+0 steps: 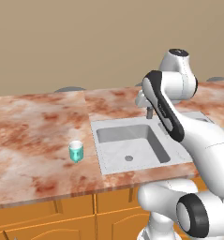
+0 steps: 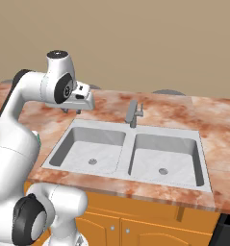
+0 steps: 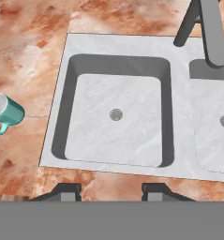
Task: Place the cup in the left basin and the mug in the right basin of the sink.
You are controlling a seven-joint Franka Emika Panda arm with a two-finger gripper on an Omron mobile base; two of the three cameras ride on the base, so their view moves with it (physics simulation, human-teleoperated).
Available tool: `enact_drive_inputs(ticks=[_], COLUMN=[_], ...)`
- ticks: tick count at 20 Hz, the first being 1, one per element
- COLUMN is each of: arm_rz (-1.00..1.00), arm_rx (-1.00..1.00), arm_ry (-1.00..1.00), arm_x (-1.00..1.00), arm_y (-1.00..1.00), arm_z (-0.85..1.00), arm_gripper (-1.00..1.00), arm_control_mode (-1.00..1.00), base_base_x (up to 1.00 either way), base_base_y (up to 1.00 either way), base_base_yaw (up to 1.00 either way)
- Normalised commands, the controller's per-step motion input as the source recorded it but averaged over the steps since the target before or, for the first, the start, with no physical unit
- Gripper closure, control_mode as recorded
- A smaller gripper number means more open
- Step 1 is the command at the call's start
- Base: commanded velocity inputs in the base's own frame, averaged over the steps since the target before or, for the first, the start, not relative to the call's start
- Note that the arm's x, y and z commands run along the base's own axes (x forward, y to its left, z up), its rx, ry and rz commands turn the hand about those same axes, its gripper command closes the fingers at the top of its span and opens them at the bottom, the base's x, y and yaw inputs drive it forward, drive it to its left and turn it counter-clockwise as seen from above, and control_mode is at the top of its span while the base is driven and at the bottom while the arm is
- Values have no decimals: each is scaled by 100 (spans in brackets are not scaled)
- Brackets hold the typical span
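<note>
Item 1, gripper (image 3: 111, 190): your two fingers (image 3: 66, 191) stand apart at the near edge of the hand view with only counter (image 1: 33, 136) between them; they hold nothing and touch nothing.

Item 2, sink (image 3: 57, 117): it lies just beyond your fingertips, set into the counter.

Item 3, left basin (image 3: 132, 93): you look straight down into it; a bare floor with a round drain.

Item 4, right basin (image 2: 184, 158): beside its twin past the thin divider, likewise bare.

Item 5, mug (image 1: 76, 151): you will find it upright on the counter left of the sink, near its rim but apart.

Item 6, faucet (image 2: 134, 113): at the far rim, behind the divider.
</note>
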Motion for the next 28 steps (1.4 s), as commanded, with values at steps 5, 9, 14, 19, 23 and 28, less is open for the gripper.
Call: enact_drive_inputs(ticks=[5,9,14,19,23,28], arm_rz=[0,0,0,-2,-8,-12], arm_rx=[0,0,0,0,0,-1], arm_ry=[-7,-12,-13,-5,0,1], arm_x=[-12,-20,-15,-14,-11,-11], arm_y=[2,16,26,26,27,31], arm_z=[-1,0,0,2,4,8], arm_gripper=[-100,-100,-100,-100,-100,-100], arm_control_mode=[-100,-100,-100,-100,-100,-100], base_base_x=[0,0,0,0,0,0], base_base_y=[0,0,0,0,0,0], base_base_yaw=[0,0,0,0,0,0])
